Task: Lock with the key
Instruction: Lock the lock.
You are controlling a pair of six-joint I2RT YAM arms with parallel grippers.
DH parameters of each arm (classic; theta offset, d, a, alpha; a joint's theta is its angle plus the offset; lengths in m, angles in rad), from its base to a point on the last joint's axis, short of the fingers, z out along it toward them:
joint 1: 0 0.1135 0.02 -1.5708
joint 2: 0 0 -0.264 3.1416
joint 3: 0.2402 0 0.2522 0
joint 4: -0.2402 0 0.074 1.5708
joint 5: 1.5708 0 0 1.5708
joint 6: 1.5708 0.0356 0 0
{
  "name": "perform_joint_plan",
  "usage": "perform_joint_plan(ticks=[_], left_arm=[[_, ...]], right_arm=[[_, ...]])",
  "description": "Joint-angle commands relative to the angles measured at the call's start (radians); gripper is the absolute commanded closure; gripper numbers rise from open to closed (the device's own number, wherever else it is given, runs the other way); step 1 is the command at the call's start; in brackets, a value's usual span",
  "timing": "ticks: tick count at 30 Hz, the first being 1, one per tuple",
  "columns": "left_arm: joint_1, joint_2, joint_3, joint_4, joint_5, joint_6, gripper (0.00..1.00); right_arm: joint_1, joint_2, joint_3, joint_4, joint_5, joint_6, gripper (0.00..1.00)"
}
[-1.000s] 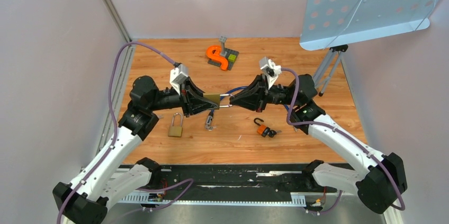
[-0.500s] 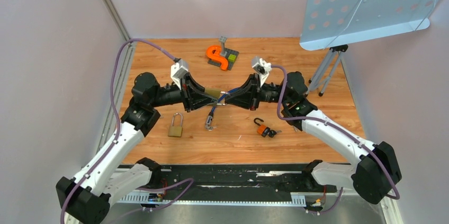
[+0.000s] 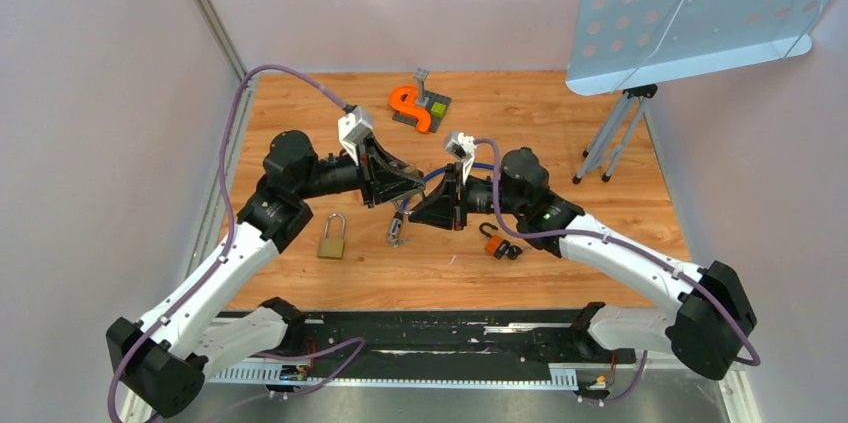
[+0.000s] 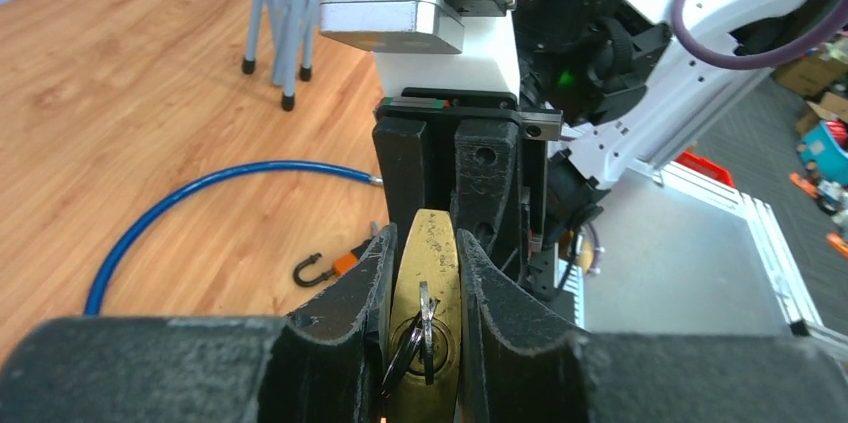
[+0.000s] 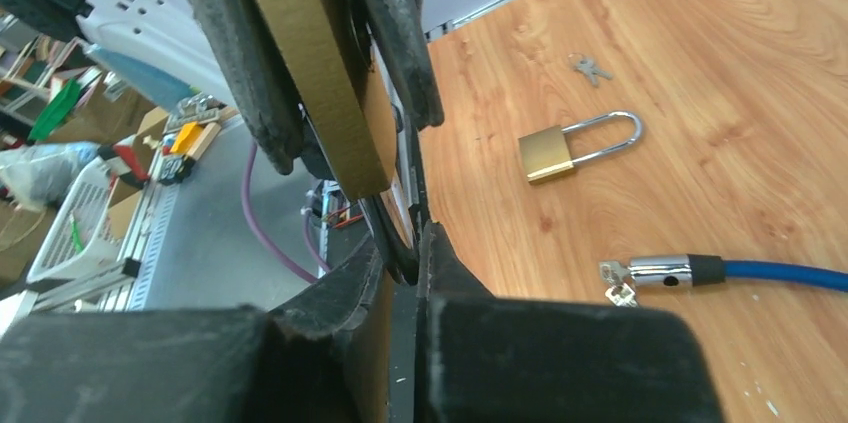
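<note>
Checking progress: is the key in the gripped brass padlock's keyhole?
In: left wrist view shows a silver key seated in the brass padlock.

The left arm (image 3: pixel 230 253) and right arm (image 3: pixel 620 248) bend inward from their bases, elbows out, bringing the left gripper (image 3: pixel 412 183) and right gripper (image 3: pixel 420 215) nearly tip to tip. The left fingers (image 4: pixel 372 278) clamp a padlock (image 4: pixel 428 273). The right fingers (image 5: pixel 455 273) are pressed almost together.

Wooden table (image 3: pixel 600 273) with brass padlock (image 3: pixel 333 239), orange lock (image 3: pixel 500 245), blue cable (image 5: pixel 780 274), orange hook (image 3: pixel 410 106).
</note>
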Motion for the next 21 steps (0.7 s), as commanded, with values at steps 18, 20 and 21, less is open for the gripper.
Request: perform_joint_plan(ticks=[18,20,21], left_arm=[[-0.008,-0.128,0.004,0.081,-0.44,-0.203,1.0],[-0.008,-0.126,0.013,0.104,-0.377,-0.218,1.0],[-0.008,-0.12,0.022,0.115,-0.333,-0.205,1.0]], right_arm=[[-0.079,-0.142,-0.09,0.309,0.159,0.181,0.14],[-0.078,-0.129,-0.09,0.314,0.151,0.179,0.11],[-0.078,-0.126,-0.092,0.323,0.141,0.167,0.1]])
